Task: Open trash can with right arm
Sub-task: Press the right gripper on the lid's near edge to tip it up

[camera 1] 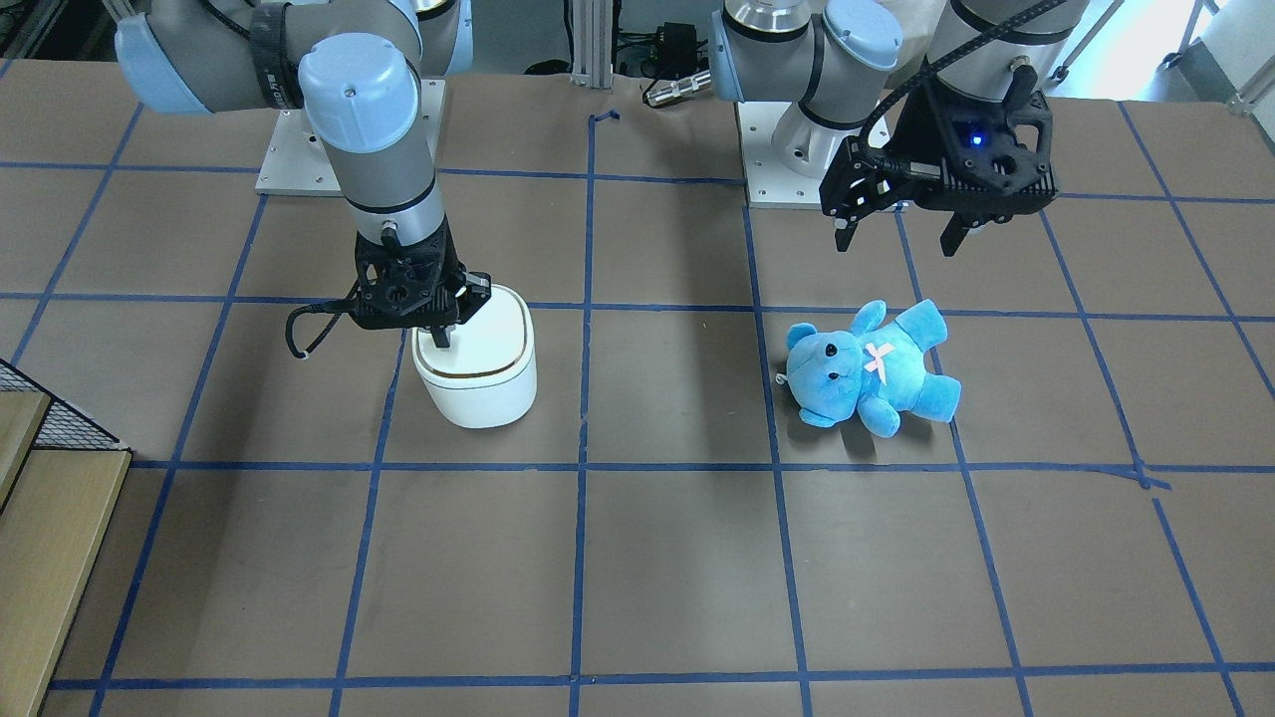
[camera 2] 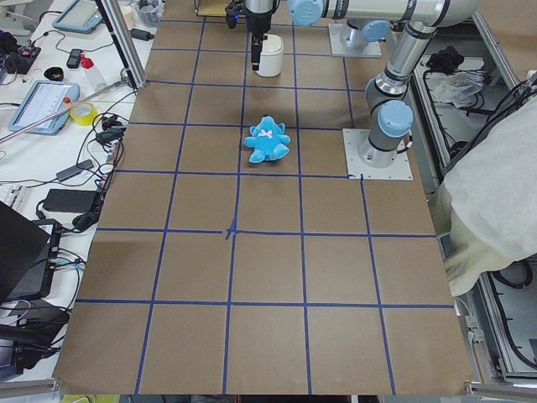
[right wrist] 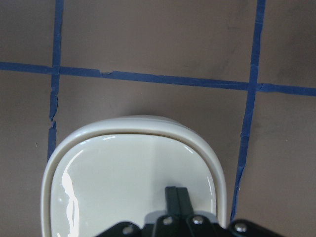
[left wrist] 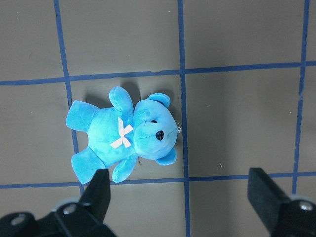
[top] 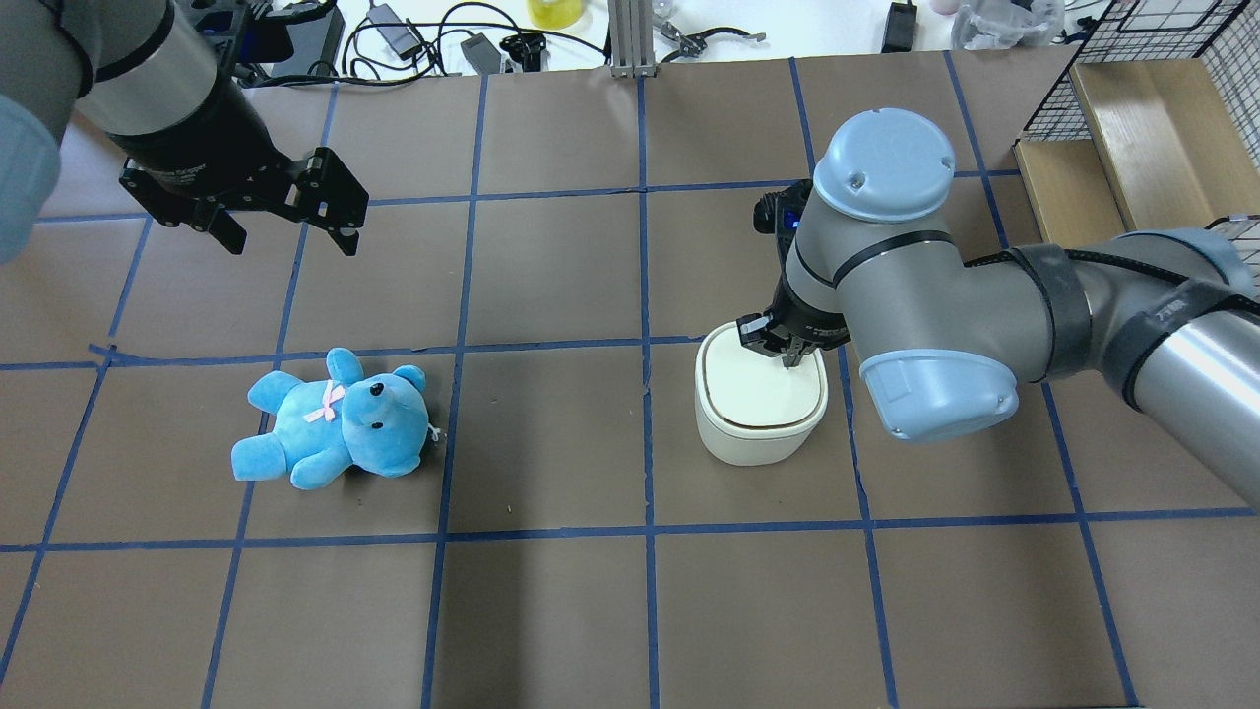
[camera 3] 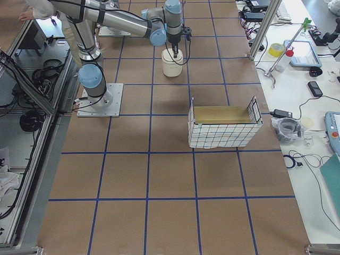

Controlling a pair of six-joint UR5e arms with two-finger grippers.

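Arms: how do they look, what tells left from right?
Both arms are silver-grey tubes with pale blue joint caps and black two-finger tools lit blue. The right arm has a thin black cable loop with a white tie by the right tool; the left arm carries a thick black hose to the left tool.

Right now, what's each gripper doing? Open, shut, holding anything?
Left gripper: open, empty, hanging above the table near the teddy bear.
Right gripper: shut, gripping nothing, fingertips down at the closed lid of the trash can.
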